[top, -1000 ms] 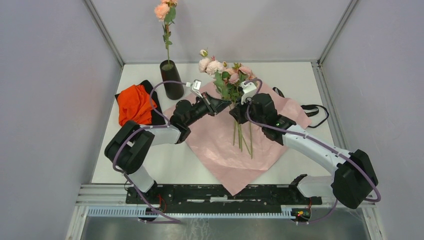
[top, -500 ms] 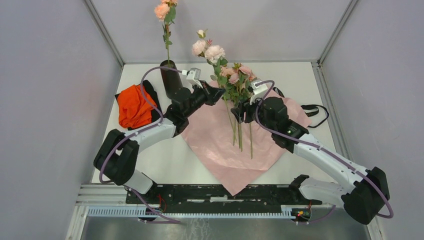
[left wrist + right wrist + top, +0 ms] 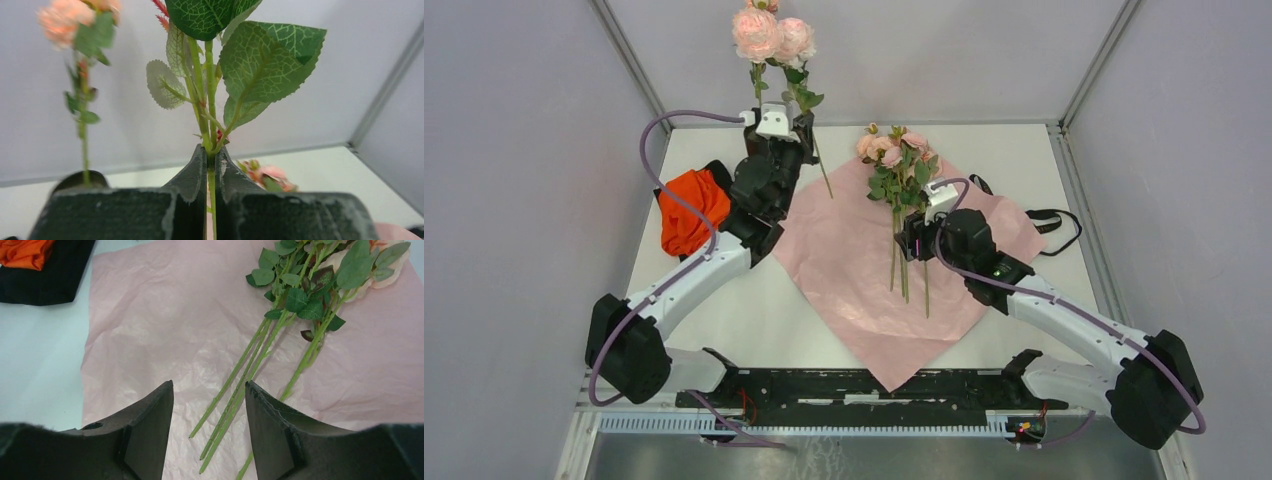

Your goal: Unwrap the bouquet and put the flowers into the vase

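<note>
Flowers [image 3: 894,165] mostly lie on pink paper [image 3: 854,280] on the counter [image 3: 754,320]. Left claw [image 3: 210,151] pinched tight on one stem [image 3: 210,100], held upright near the vase [image 3: 79,179], w/ one rose already in it. Right claw [image 3: 209,387] approx half open, empty, just above the loose stems.

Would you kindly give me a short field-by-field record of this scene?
Left gripper: shut on one rose stem, raised near the vase
Right gripper: open, above the flowers
Vase contents: one rose standing
Wrapping paper: spread flat, flowers lying on it
Black ribbon: off, right of paper
</note>
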Available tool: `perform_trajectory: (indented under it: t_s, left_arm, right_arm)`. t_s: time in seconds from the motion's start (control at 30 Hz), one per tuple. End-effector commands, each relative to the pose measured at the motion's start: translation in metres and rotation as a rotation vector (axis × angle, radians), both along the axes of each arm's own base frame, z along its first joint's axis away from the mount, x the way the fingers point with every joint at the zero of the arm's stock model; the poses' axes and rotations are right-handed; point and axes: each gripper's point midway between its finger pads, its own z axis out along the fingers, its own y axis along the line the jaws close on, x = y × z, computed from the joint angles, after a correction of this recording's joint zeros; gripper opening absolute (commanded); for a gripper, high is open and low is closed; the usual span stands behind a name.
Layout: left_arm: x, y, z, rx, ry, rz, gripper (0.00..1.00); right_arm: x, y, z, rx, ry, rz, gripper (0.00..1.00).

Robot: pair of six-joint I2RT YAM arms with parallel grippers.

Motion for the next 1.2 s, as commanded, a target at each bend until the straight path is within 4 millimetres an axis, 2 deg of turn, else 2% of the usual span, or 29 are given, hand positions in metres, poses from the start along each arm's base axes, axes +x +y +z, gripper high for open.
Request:
perform_trajectory:
  t_s: [0.0,0.1,0.27,0.5,0.7,0.87,1.17]
  left_arm:
    - [0.008,0.045,0.052,0.109,-0.161,0.24,0.02]
    - [0.016,0.061,0.075,0.129,-0.222,0.311,0.02]
    - [0.031,0.092,0.101,0.123,-0.277,0.391,0.02]
    - [0.048,0.121,0.117,0.086,-0.313,0.488,0.02]
    - [0.058,0.129,0.131,0.084,-0.343,0.505,0.02]
    - [0.071,0.139,0.131,0.089,-0.335,0.536,0.02]
    - [0.093,0.154,0.106,0.064,-0.265,0.563,0.02]
  right_arm:
    - [0.005,0.001,-0.001,0.001,-0.022,0.001,0.61]
    - [0.005,0.002,-0.008,-0.001,-0.009,0.008,0.6]
    - [0.005,0.0,-0.018,-0.011,0.007,0.005,0.61]
    - [0.006,-0.001,-0.028,-0.018,0.027,0.009,0.6]
    - [0.007,-0.002,-0.032,-0.019,0.033,0.006,0.6]
    - [0.006,0.0,-0.038,-0.015,0.048,0.019,0.6]
    - [0.006,-0.002,-0.04,-0.018,0.055,0.015,0.6]
